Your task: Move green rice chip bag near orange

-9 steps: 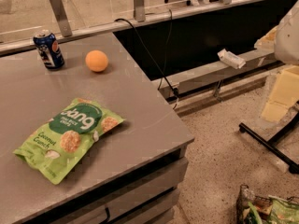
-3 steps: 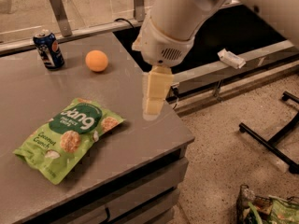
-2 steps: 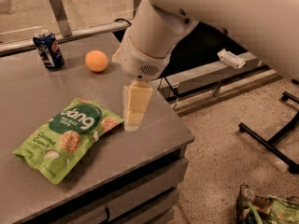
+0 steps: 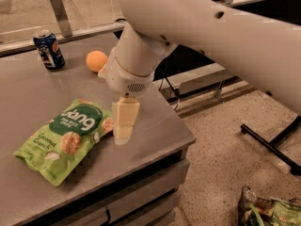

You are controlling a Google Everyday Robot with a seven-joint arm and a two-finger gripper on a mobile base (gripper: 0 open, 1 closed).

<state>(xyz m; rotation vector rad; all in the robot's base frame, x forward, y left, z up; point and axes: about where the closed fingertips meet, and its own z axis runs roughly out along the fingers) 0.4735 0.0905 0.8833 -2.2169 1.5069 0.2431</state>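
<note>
Single view of the grey table (image 4: 155, 121). **Change:** three seconds ago the arm (image 4: 197, 22) was off at the right edge of the scene. In the last second it has swung left across the table, and the gripper (image 4: 124, 125) has dropped from above the bare right part of the top to hang just beside the right edge of the green rice chip bag (image 4: 63, 138). Whether it touches the bag cannot be told; it is open and grasps nothing visible.

The bag lies flat at the near left, where it lay before. The orange (image 4: 95, 60) sits at the far side, well apart from the bag, with the blue soda can (image 4: 48, 43) to its left; neither has shifted.

**Meaning:** the approach looks nearly complete, the pickup is not yet made, and the carry toward the orange remains.

**Writing:** the bag's dark green round logo bears a large white word, apparently "dang", with a smaller illegible line beneath. "Coconut Crunch" reads on the lime panel below it. The can shows a red-and-white emblem on blue; its lettering is unreadable.
</note>
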